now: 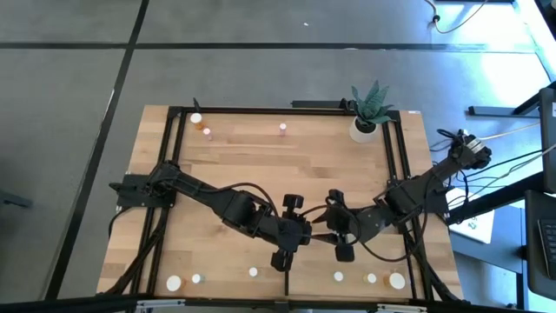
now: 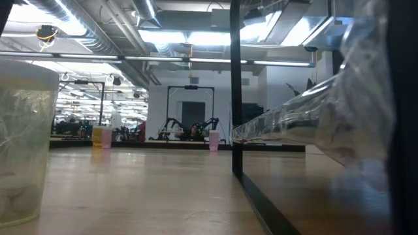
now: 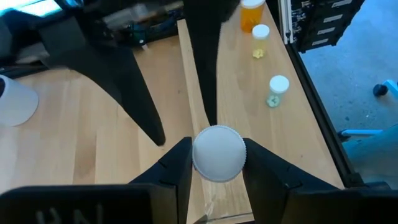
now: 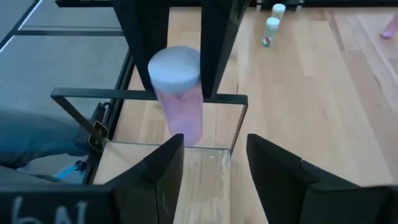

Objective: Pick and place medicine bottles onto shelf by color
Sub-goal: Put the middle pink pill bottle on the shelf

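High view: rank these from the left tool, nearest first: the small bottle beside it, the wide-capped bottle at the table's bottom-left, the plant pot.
From the left tool, gripping a white-capped bottle:
1. small bottle, just left of it, bottom edge.
2. plant pot, top right, across the table.
3. wide-capped bottle, bottom-left corner.

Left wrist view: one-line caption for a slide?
Left gripper clamps a white-capped bottle above the wooden table; three more bottles stand near the edge.
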Controlling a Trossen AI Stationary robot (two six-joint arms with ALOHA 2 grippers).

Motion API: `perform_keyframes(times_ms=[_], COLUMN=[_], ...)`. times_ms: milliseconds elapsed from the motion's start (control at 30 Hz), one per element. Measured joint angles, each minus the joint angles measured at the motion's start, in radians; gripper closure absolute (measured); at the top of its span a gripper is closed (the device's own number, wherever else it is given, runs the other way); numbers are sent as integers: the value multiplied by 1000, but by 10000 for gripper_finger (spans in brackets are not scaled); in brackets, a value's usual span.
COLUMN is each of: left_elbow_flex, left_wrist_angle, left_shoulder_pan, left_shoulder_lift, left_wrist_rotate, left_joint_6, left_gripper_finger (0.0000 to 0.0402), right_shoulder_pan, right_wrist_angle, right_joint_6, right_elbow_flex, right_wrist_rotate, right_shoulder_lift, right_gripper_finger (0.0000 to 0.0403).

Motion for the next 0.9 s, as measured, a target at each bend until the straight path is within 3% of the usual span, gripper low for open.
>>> perform_keyframes(times_ms=[900], left_elbow_flex=[0], left_wrist_angle=[-4], left_shoulder_pan=[0], left_shoulder_lift=[0], left_wrist_rotate=[-20], left_joint_6=[0], left_gripper_finger=[292], right_shoulder_pan=[-24], right_wrist_angle=[107], right_joint_6=[-55], right_elbow_flex=[-1], right_wrist_rotate=[-98], right_shoulder_lift=[33], right_gripper_finger=[225])
